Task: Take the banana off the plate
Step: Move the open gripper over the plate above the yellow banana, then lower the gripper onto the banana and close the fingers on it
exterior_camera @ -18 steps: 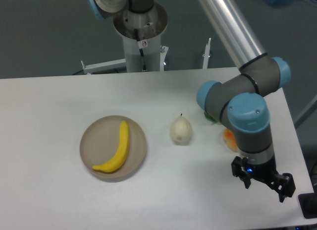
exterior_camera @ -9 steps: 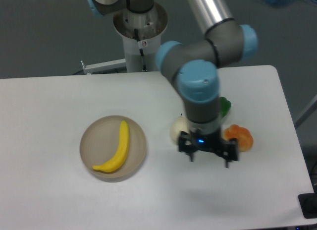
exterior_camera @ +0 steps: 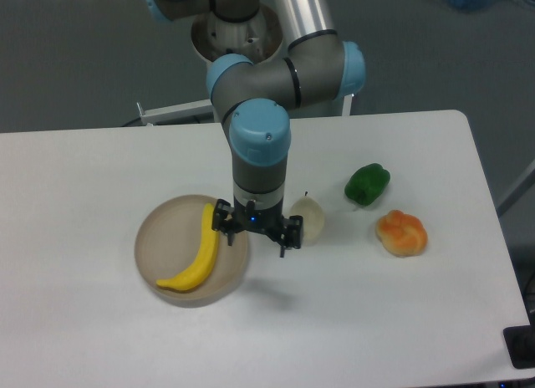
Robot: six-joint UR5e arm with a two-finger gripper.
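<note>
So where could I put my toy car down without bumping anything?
The table is bare left of the plate and along the whole front edge. There is more room behind the green pepper. It is crowded in the middle: gripper, banana, pear and orange thing sit close.

A: What is found beside the banana (exterior_camera: 196, 256)?
B: The gripper (exterior_camera: 256, 230), fingers spread, is positioned over the right rim of the plate (exterior_camera: 151, 235). The pear (exterior_camera: 308, 217) is just beside its right finger.
A: And toward the left edge?
B: Bare table (exterior_camera: 75, 204) is seen there.
</note>
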